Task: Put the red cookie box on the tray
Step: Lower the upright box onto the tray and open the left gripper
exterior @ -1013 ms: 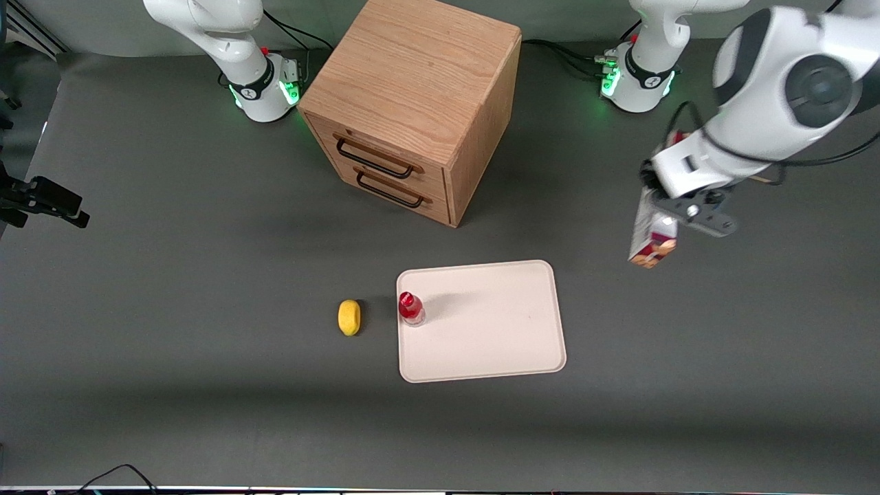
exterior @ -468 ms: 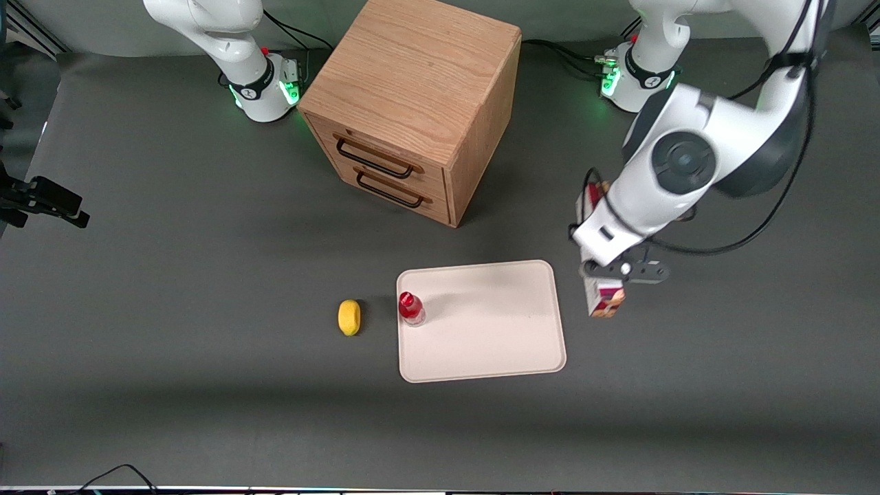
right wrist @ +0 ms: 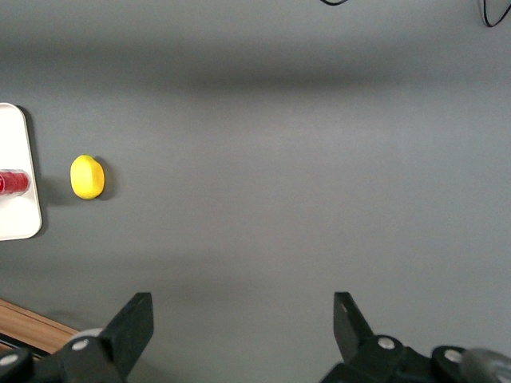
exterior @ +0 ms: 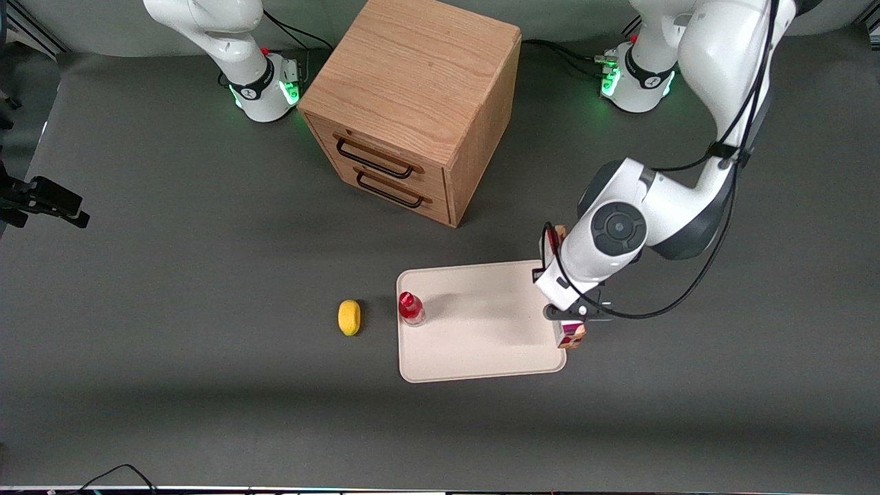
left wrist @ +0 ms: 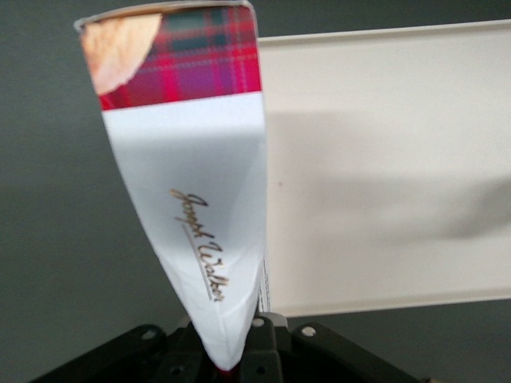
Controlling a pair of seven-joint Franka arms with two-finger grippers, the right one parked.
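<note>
- While the long, slim dark-red cardboard cookie box point(exterior: 571, 335) is held roughly level, crosswise in the left arm's two-finger gripper point(exterior: 576, 317), one end shows over the flat, pale cream-pink rectangular tray point(exterior: 481, 357) at the rim toward the working arm's end of the table.
- The gripper is clamped around the box's middle; in the wrist view the white label panel and tartan end of the cookie box point(left wrist: 192, 183) taper toward the black gripper mount, with the tray point(left wrist: 383, 159) just beside the box's edge.
- Whether the box touches the tray cannot be told; it appears to be held clear of it, roughly level rather than upright.
- Done so far, by the look of things: the box is picked up and carried to the tray's edge.
- Left to do, as a judgement: shift the box inward over the bare middle of the tray, lower it, and let go.
- A small red-capped clear bottle point(exterior: 411, 308) stands on the tray at the rim toward the parked arm's end, well apart from the box.
- A yellow lemon-shaped object point(exterior: 349, 317) lies on the grey table near that bottle; a wooden two-drawer cabinet point(exterior: 412, 103) stands farther from the front camera.
</note>
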